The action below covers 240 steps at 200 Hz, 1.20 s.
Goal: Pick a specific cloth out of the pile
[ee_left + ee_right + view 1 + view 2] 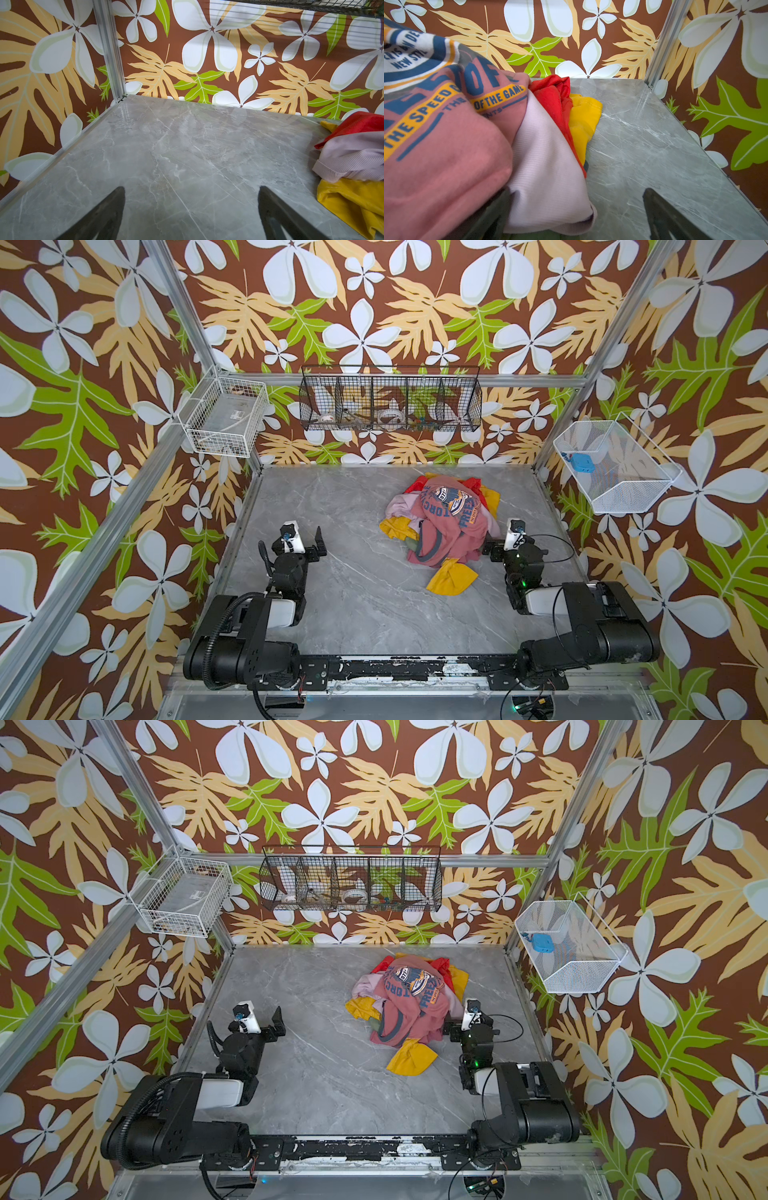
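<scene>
grey tabletop: printed shirt lies on the pink cloth in the pile; left pincer and right pincer wide open, empty.

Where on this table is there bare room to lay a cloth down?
Bare: the stretch between the left gripper and the pile, and the table's far left corner. Crowded: the right gripper sits against the pile.

arms: black | forearm covers: white | wrist cameras: white | cable: black, corrugated
</scene>
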Motion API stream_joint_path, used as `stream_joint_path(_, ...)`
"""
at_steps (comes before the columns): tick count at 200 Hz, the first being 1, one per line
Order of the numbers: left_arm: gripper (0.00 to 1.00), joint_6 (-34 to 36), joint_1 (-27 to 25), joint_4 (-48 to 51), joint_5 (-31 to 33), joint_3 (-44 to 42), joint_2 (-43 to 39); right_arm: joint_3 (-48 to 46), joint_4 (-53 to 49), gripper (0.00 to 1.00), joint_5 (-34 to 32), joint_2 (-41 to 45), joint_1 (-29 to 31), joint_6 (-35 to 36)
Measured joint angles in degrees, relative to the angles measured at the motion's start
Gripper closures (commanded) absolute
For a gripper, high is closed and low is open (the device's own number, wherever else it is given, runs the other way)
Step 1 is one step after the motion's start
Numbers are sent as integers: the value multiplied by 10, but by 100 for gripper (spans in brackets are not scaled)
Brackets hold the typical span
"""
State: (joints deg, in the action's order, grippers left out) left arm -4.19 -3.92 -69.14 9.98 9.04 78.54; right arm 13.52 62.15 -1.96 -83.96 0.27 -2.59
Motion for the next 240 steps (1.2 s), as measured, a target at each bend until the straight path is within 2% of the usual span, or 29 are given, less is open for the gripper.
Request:
stream_joint_path(17,0,0,0,5,0,3,-2,-2,2,3,0,2,0,0)
stream_joint_path(30,0,0,0,45,2,24,-20,3,-16,5,0,17,0,-2)
stream_joint_path(47,2,-16,0,172,20,112,-64,62,-123,6,-9,78,-2,-14)
stream_joint_path(67,3,-46,0,257,22,172,-113,85,-165,2,-13,149,-6,-39)
stream_joint_path(102,3,-131,-11,344,29,144,-192,89,-279,3,11,240,-6,-107)
stream_joint_path(150,1,-207,-80,382,37,78,-264,89,-362,9,91,320,2,-194)
stream_joint_path(164,1,-228,-88,389,39,57,-275,94,-382,10,96,339,30,-204)
stream_joint_path(183,1,-250,-94,399,39,32,-288,116,-416,10,71,358,103,-196)
stream_joint_path(214,1,-276,-95,416,38,-3,-317,180,-460,11,-40,329,253,-140)
stream_joint_path(240,0,-292,-95,434,40,-18,-343,255,-488,11,-150,247,361,-65)
